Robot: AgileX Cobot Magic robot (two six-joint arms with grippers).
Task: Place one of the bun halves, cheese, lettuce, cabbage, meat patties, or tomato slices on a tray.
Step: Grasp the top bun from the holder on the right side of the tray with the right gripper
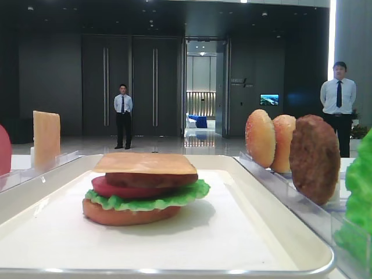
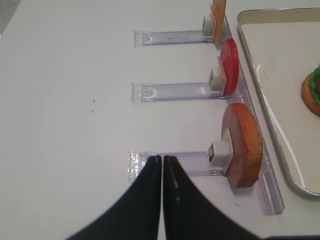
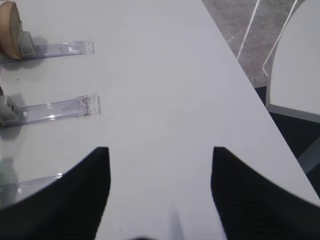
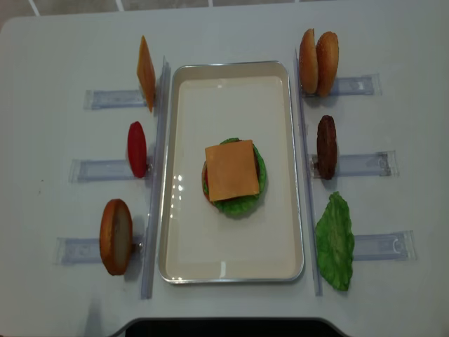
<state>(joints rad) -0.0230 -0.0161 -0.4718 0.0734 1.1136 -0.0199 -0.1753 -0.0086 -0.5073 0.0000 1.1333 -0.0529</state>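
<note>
On the cream tray stands a stack: bottom bun, lettuce, tomato slice, meat patty and a cheese square on top. Two seeded bun halves, a patty and a lettuce leaf stand in the right racks. Cheese, a tomato slice and a bun stand in the left racks. My right gripper is open over bare table, holding nothing. My left gripper is shut and empty, left of the bun.
Clear plastic racks lie along both long sides of the tray. The table's right edge runs close to my right gripper, with floor and another white table beyond. Two people stand in the background hall.
</note>
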